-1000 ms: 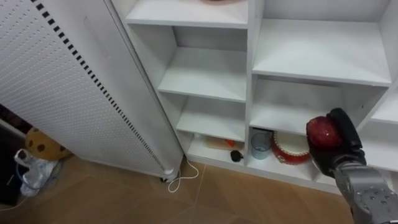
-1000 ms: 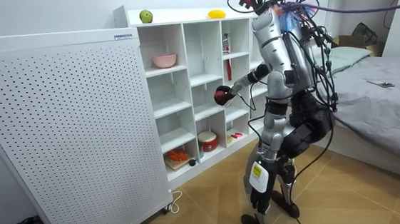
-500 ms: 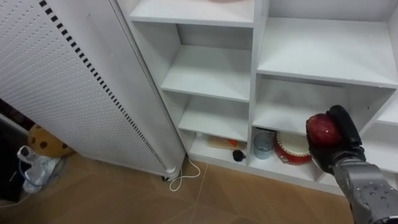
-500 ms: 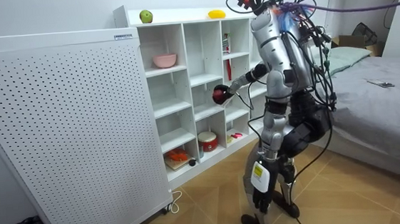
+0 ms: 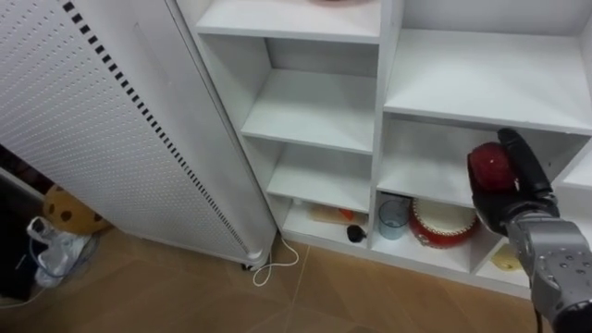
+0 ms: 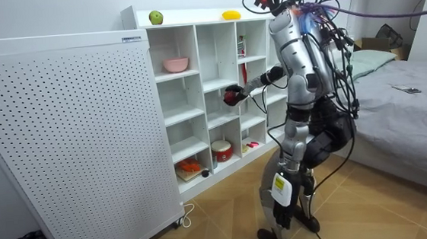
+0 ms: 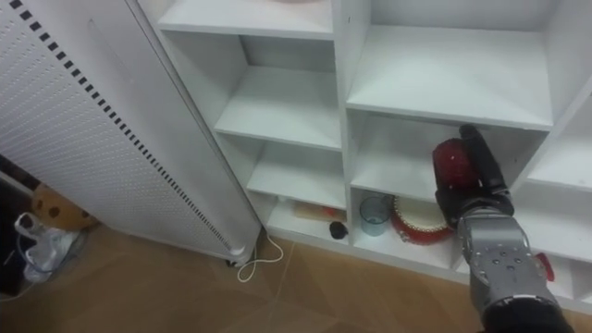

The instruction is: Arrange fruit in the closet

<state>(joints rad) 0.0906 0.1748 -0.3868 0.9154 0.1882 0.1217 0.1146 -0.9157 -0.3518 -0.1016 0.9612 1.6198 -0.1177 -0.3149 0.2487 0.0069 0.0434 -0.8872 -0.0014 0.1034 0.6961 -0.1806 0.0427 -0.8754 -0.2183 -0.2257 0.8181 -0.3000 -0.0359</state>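
Observation:
My right hand [image 5: 516, 205] is opening around a dark red round fruit [image 5: 489, 166], held up in front of the white closet [image 5: 319, 111] at the height of its middle column's lower shelves. In the right eye view the red fruit [image 7: 450, 164] sits against the fingers of the right hand [image 7: 479, 200]. In the room view I stand facing the closet [image 6: 200, 97] with the right arm stretched out, the red fruit [image 6: 229, 97] just before a middle compartment. A green apple [image 6: 156, 17] and a yellow fruit [image 6: 230, 14] lie on the closet's top.
A white perforated panel [image 5: 92, 120] stands left of the closet. The bottom shelf holds a red round tin [image 5: 442, 220], a blue cup [image 5: 392, 217] and a small dark thing [image 5: 354, 233]. A pink bowl [image 6: 176, 64] sits on an upper shelf. A white cable [image 5: 273, 264] lies on the floor; a bed [image 6: 404, 112] stands behind me.
My right hand has risen and reached closer to the closet with the red fruit still in it. The eye view has shifted slightly.

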